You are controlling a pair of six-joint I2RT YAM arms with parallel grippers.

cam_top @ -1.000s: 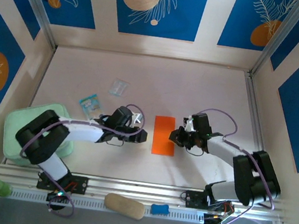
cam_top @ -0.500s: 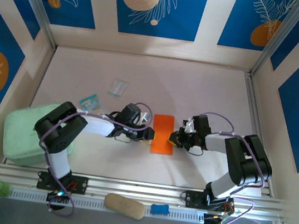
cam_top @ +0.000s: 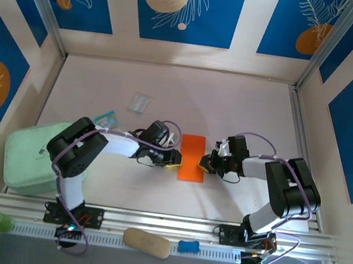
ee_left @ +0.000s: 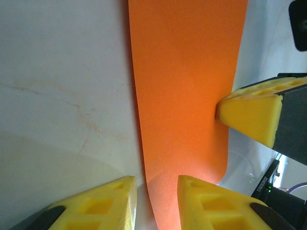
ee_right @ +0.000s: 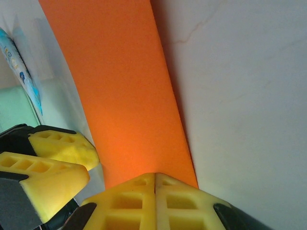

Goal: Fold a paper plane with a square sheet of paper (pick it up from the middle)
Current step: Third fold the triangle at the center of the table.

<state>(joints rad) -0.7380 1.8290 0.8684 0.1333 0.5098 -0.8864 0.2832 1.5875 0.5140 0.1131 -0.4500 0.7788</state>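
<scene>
At sheet: left tool slightly parted astride edge; right tool closed, touching edge

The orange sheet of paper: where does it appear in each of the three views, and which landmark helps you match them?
Top external: the orange sheet lies near the picture's middle.
Left wrist: it is a tall strip from the top edge to the bottom.
Right wrist: it is a strip from upper left to bottom centre.
Shared landmark: the yellow-fingered left end effector at the sheet's edge.

The paper sheet lies on the table — left claw on its left, right claw opposite.
</scene>
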